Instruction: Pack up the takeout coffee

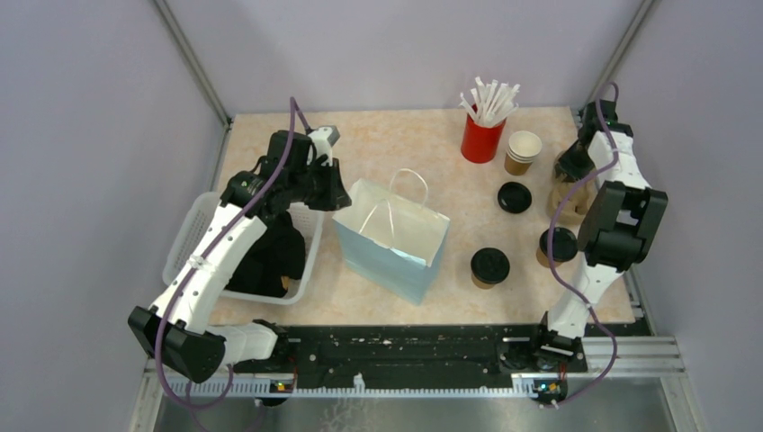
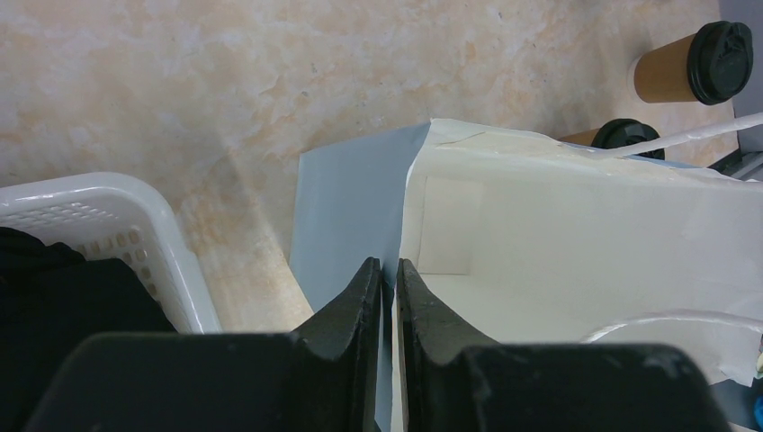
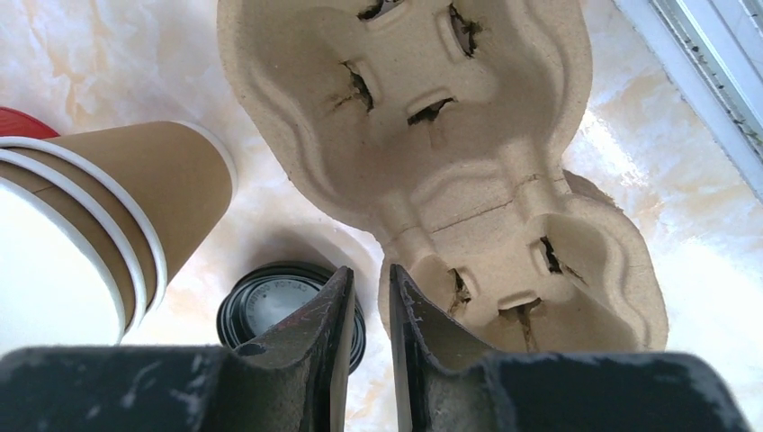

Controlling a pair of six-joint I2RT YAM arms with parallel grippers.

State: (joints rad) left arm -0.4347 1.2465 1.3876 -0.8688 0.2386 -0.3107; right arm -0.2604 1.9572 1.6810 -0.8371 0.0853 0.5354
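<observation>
Pincers on bag edge and cup tray, coffees outside the bag

From above we see one lidded brown kraft-paper cup (image 1: pixel 489 267) just right of the open pale blue paper bag (image 1: pixel 396 236) and a second such cup (image 1: pixel 558 245) further right. Both stand upright on the marbled worktop (image 1: pixel 405 144), outside the bag. A loose black lid (image 1: pixel 515 197), a stack of lidless kraft cups (image 1: pixel 524 150) and a red cup of white straws (image 1: pixel 483 135) stand behind them. Only the left wrist view shows us that the left pincer (image 2: pixel 382 270) is clamped on the bag's upper edge, paper between its fingers, with a white plastic basket (image 2: pixel 108 193) beside it. Only the right wrist view shows us the moulded pulp cup tray (image 3: pixel 432 135) plainly; from above the arm hides most of it. There the right pincer (image 3: pixel 369 274) is still part open on the tray's rim.
</observation>
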